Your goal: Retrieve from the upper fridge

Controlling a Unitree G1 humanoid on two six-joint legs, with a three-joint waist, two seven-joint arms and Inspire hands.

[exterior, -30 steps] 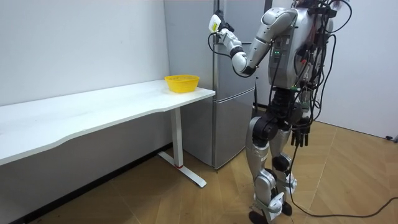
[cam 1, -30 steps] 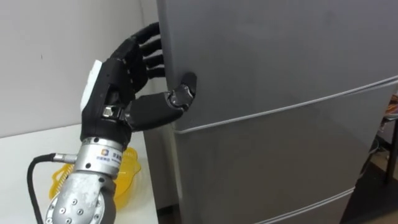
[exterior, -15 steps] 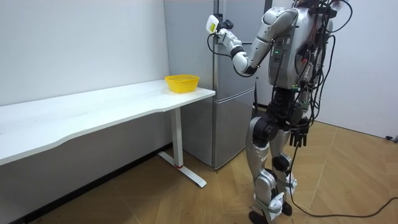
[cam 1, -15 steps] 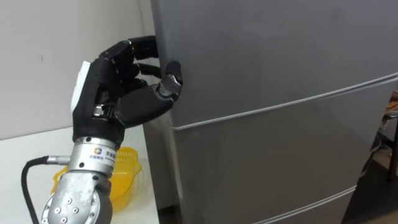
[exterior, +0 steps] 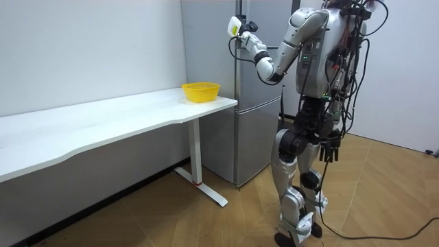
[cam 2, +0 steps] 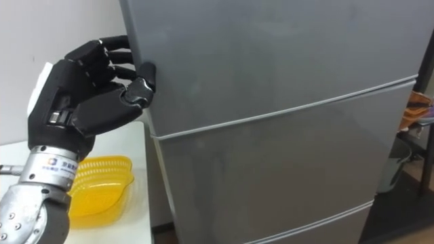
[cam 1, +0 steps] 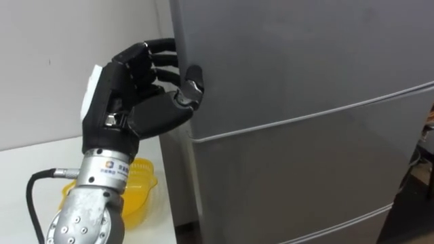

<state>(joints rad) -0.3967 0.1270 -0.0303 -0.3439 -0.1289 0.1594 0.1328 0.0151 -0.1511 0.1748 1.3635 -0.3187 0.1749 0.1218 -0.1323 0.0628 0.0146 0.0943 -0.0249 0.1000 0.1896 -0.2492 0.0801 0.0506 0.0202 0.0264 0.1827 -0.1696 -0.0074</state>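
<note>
Left hand point(cam 2: 88, 108): mine, at 9 o'clock in the view, raised at the fridge's left edge.
Fingers point(cam 2: 112, 57): curled onto the left edge of the upper fridge door point(cam 2: 271, 54), with my thumb tip pressed on its front face.
Door seam point(cam 2: 285, 107): starts at 4 o'clock from my thumb and rises toward 2 o'clock.
Lower door point(cam 2: 271, 183): directly under the seam, flush with the upper one.
Yellow basket point(cam 2: 95, 186): at 6 o'clock from my palm, on the white table point(cam 2: 137, 207), near the fridge's side.

Bright, even light from overhead fills the room. The grey fridge point(cam 1: 305, 68) carries a soft, dull sheen across its front. Beneath the surface point(exterior: 103, 123) a pale shadow lies on wall point(exterior: 103, 182) and floor point(exterior: 206, 226).
</note>
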